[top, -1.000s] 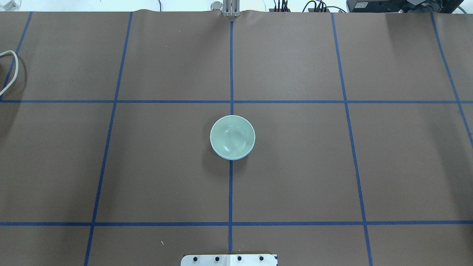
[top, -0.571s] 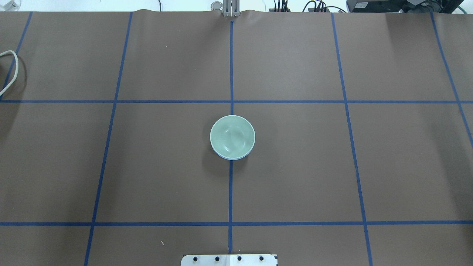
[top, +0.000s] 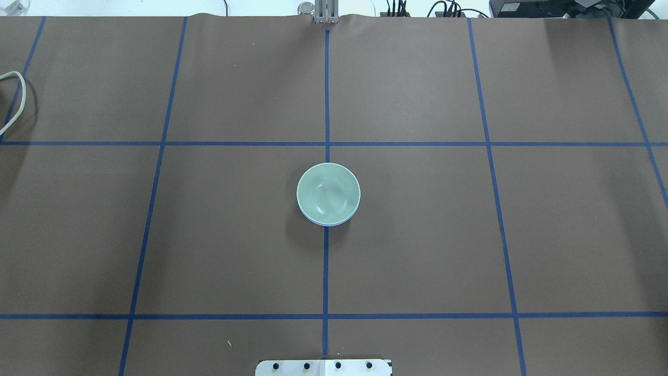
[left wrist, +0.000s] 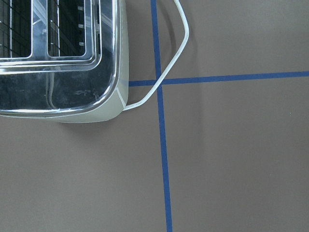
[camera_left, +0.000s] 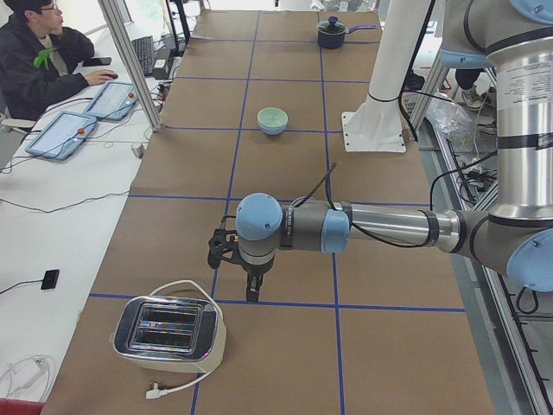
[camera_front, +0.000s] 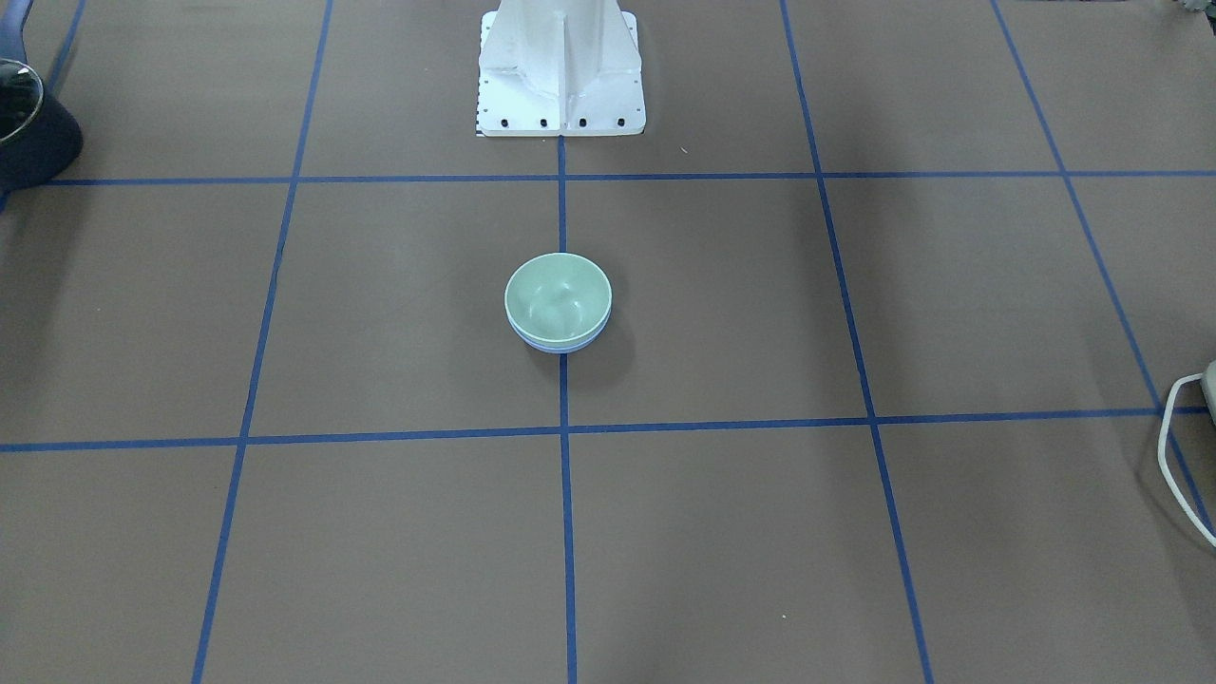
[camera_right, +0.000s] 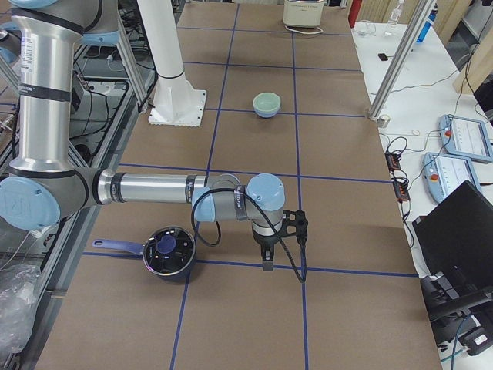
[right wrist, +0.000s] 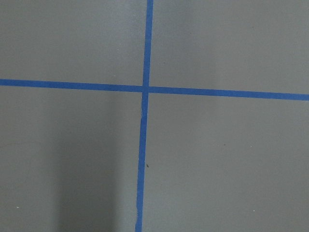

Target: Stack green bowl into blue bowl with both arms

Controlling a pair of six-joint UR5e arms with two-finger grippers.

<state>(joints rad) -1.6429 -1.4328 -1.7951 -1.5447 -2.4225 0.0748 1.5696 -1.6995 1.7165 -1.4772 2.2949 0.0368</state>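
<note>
Far to my left, my left tool hangs point-down over the counter just beside the toaster and its white cord. It shows only from the side, and its own camera catches no fingers, so I cannot tell whether it is spread or pressed together.

In the middle, on the centre tape line, the green bowl sits nested in the blue bowl. Only a thin crescent of blue rim peeks out on the side nearest me. I judge the stacking done. Both bowls look light, stiff and glossy, so slippery under a pinch and liable to chip if they are ceramic. If I had to take one again, I would grip the rim, one finger inside and one outside. With so little blue showing, such a grip would likely catch the green alone.

Far to my right, my right tool points down near the lidded pot, and again I cannot tell its state.

Against the overhead views of a second ago, the bowls lie exactly as they did; nothing has shifted
</note>
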